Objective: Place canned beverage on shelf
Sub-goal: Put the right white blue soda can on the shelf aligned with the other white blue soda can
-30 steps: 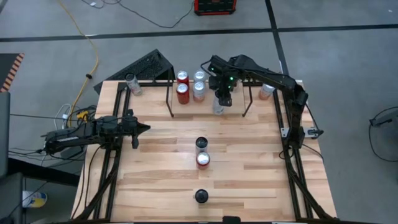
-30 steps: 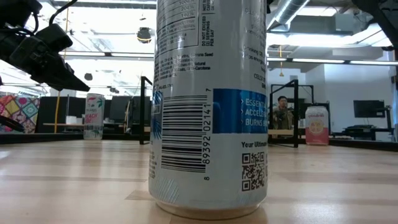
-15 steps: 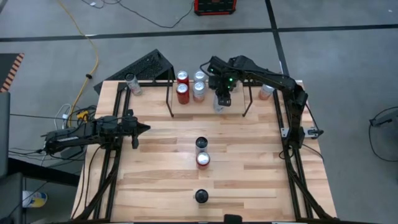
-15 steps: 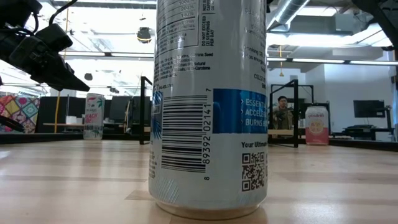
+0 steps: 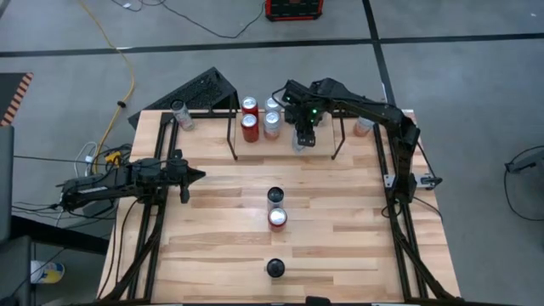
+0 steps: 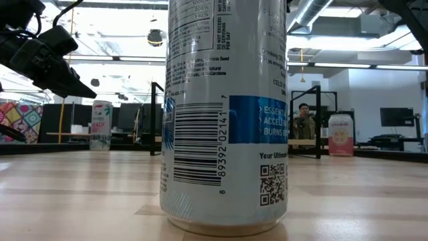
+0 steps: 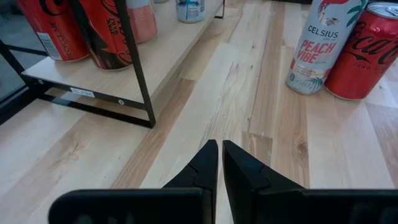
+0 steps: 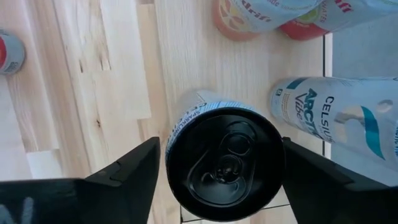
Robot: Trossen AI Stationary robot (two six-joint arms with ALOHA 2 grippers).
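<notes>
My right gripper (image 5: pixel 303 134) is at the near edge of the shelf (image 5: pixel 231 136), a black rod rack bearing a wooden board. It is open around a pale can with a black top (image 8: pixel 224 165). Two red cans (image 5: pixel 249 127) and two silver cans (image 5: pixel 272 125) stand on the shelf beside it. My left gripper (image 5: pixel 197 176) is shut and empty above the table's left side; it also shows in the left wrist view (image 7: pixel 220 155) and the low view (image 6: pixel 67 77). My right gripper has let go of the can's side wall (image 8: pixel 171 155) just below the top rim, one finger on each side. The fingers come from above, pointing down. The can is upright on the shelf's wooden board.
A Celsius can (image 5: pixel 276 197) and a red cola can (image 5: pixel 277 218) stand mid-table, and another can (image 5: pixel 274 269) near the front edge fills the low view (image 6: pixel 224 114). Single cans stand at the far left (image 5: pixel 178 115) and far right (image 5: pixel 364 125). A person (image 6: pixel 304 120) is in the room behind.
My right gripper has gone slightly toward the table's far edge and let go of the can, which stays upright on the shelf.
</notes>
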